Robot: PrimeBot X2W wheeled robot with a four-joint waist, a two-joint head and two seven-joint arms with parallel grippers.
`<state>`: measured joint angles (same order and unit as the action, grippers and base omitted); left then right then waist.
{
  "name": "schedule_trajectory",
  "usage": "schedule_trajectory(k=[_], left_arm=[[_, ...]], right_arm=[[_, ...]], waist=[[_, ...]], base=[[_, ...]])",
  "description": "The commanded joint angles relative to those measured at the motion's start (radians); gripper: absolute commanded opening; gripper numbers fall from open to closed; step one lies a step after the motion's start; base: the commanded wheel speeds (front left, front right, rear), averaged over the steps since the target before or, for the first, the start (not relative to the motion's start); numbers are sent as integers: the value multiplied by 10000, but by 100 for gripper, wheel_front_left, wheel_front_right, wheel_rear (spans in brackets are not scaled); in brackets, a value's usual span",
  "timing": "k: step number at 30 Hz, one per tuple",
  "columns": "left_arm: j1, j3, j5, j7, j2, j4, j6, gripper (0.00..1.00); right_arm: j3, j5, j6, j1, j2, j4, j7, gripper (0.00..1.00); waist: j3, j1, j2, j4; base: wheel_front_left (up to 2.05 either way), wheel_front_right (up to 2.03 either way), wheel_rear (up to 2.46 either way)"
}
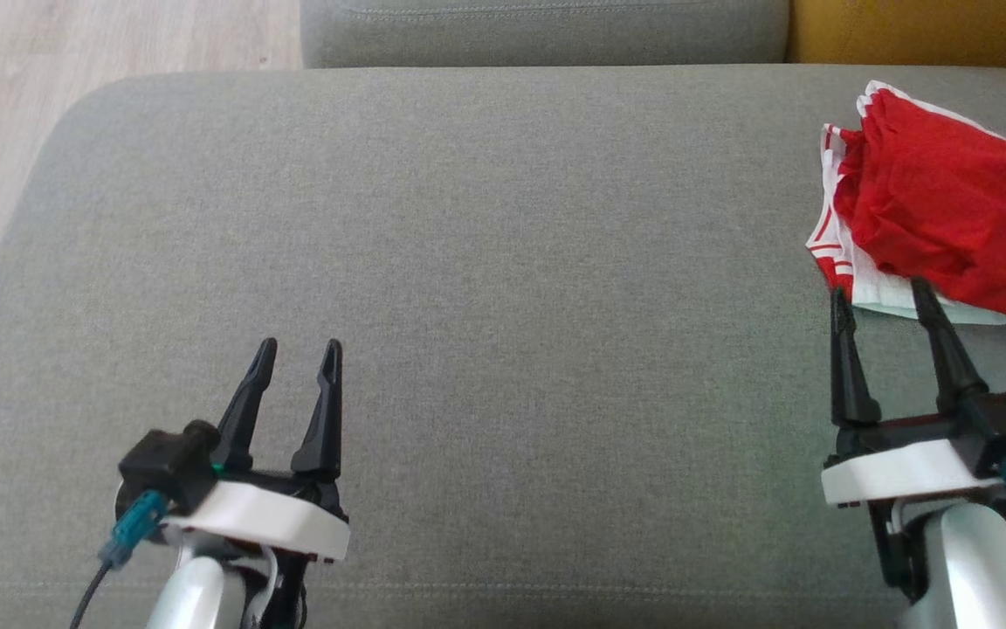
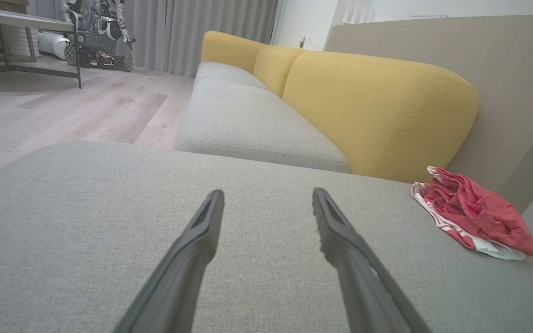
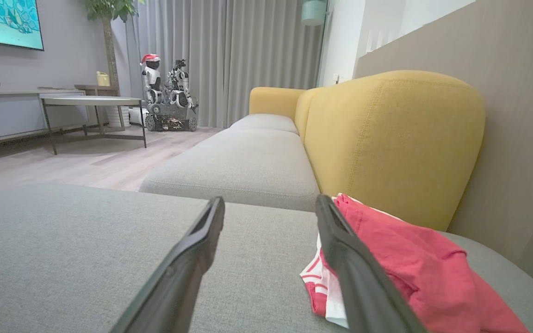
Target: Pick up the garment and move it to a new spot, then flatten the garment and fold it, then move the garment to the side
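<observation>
Red-and-white garment (image 1: 940,201) sits bunched at the far right of the frame on the grey sofa cushion (image 1: 503,262), right jaws spread wide and empty just below it, left jaws open too at lower left. That heap could be awaiting pickup or already set aside, loosely folded, so I can't call it. Yellow backrest (image 3: 387,138) stands close behind it, leaving little room there.
</observation>
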<state>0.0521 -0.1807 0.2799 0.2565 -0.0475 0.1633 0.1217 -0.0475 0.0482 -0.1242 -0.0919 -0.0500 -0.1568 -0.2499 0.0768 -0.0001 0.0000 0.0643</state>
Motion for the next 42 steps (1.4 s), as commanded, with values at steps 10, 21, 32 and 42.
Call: schedule_trajectory(k=[10, 21, 32, 42], left_arm=[[48, 299, 88, 53, -29, -531, -362, 100], [54, 545, 622, 53, -28, -512, -170, 100], [-73, 700, 1432, 53, -28, -351, 26, 0], [-356, 383, 2152, -164, -35, 384, -21, 0]], right_arm=[[327, -216, -65, -76, -4, 698, -116, 100], [338, -317, -65, -30, -4, 717, -117, 100], [377, -414, -65, -40, -3, 619, -118, 0], [68, -1289, -2, 118, 22, -155, 204, 0]], waist=[[-136, 1, 0, -29], [-137, 1, 0, -7], [-126, 1, 0, 14], [-160, 1, 0, -24]], base=[[0, 0, 0], [0, 0, 0], [0, 0, 0], [0, 0, 0]])
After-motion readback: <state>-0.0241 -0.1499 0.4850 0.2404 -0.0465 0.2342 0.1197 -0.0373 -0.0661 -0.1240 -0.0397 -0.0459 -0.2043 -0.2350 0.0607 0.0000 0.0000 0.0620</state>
